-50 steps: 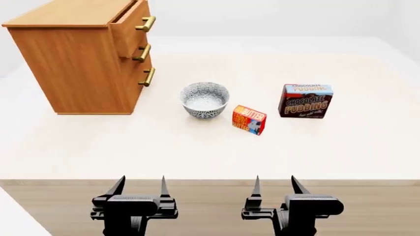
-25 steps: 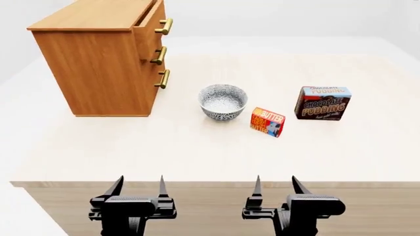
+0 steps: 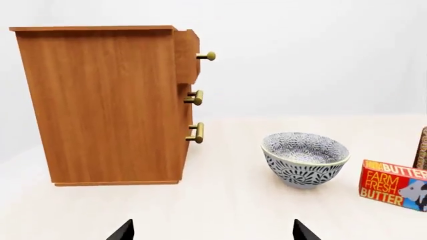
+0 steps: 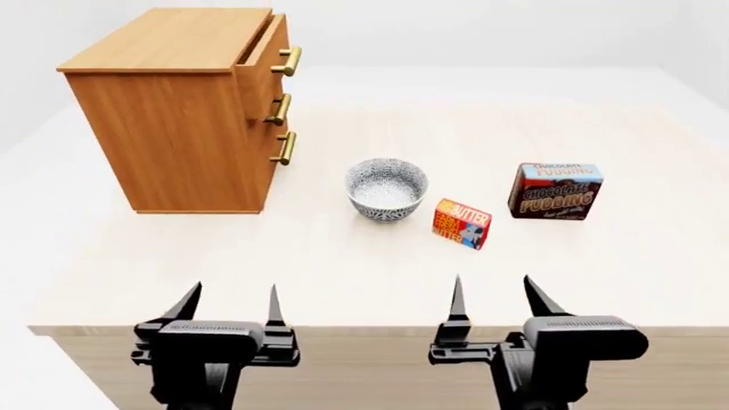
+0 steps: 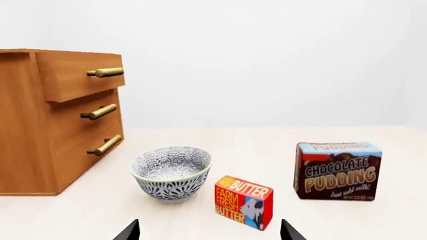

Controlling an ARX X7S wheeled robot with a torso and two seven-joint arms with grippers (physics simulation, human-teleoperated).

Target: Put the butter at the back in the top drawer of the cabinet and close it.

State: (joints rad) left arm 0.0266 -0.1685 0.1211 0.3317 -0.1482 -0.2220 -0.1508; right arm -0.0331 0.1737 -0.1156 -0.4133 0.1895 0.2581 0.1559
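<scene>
**Tabletop stock, 4 items, 2 grippers**

Cabinet (image 4: 171,111): boxy light-brown wood grain, upper left of head view; 3 drawers with brass bar handles. Top drawer (image 4: 265,53): pulled partly out.
Bowl (image 4: 387,189): round, blue-white patterned, centre.
Butter (image 4: 462,223): small red-and-orange carton, upright on the table (image 4: 341,265), just right of the bowl, apart from it.
Pudding (image 4: 555,191): larger dark-brown box, right of centre.
Left gripper (image 4: 228,309), right gripper (image 4: 492,301): black, pointed fingers spread, empty, at the near table edge.
</scene>
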